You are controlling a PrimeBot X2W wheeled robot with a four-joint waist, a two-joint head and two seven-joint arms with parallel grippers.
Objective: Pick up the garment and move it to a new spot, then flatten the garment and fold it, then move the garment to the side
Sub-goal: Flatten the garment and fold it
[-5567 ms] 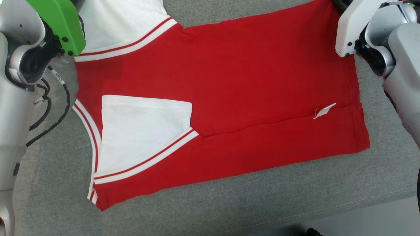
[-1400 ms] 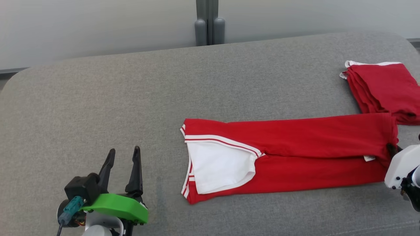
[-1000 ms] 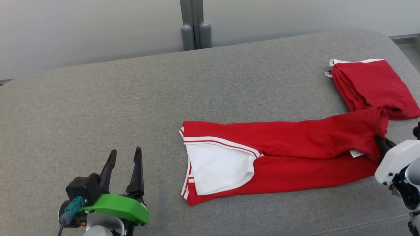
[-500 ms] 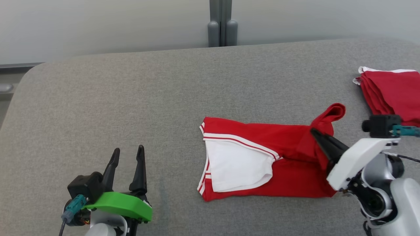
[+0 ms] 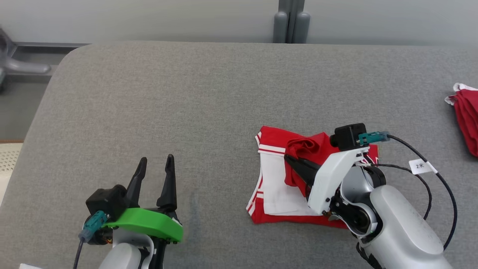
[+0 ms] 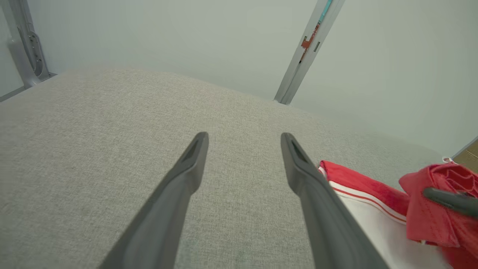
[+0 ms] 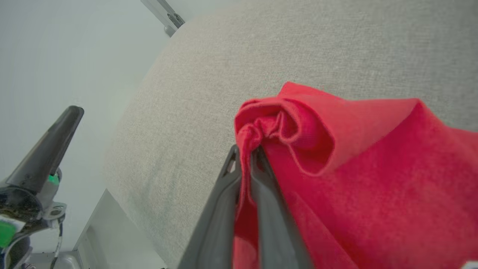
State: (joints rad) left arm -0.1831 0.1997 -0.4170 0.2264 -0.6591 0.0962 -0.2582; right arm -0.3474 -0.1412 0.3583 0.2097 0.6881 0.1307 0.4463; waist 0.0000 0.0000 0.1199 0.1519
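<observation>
Red-and-white garment (image 5: pixel 274 183) right of centre on the grey worktop (image 5: pixel 186 93).
Jaws of the right gripper (image 5: pixel 288 157) pinch its bunched red edge (raised over the flat layers); the left gripper (image 5: pixel 156 160) has jaws spread, well apart from it.

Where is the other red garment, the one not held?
Head view: the other red garment lies on the grey cushion at the far right edge, apart from the right gripper holding the red-and-white garment.

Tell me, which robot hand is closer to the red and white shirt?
The right. The right gripper is shut on a red fold of the shirt. The left gripper sits open, apart, off to the shirt's left.
</observation>
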